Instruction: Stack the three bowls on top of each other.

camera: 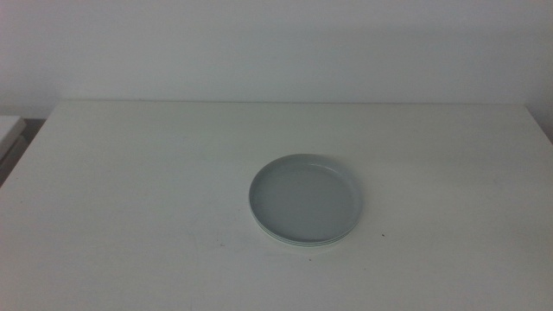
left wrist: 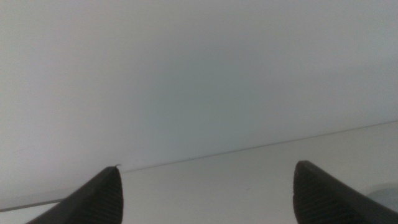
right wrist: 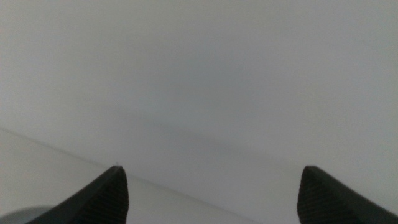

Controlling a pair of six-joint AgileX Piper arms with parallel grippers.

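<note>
Stacked shallow grey-blue bowls (camera: 306, 200), rigid, probably light and slippery; grasp at rim. Left gripper (left wrist: 208, 196) and right gripper (right wrist: 211, 196) gape empty.

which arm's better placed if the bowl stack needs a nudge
Right, marginally: the bowl stack sits slightly toward its side of the table. Left gripper and right gripper both wait open, outside the middle view.

No text, label, brand, number or sign can be read in any of the views. The stacked bowls (camera: 306, 200) are plain, with no print or mark on the visible surfaces, and the white table (camera: 130, 190) under them bears no writing. The wall (camera: 276, 43) behind is blank as well.
</note>
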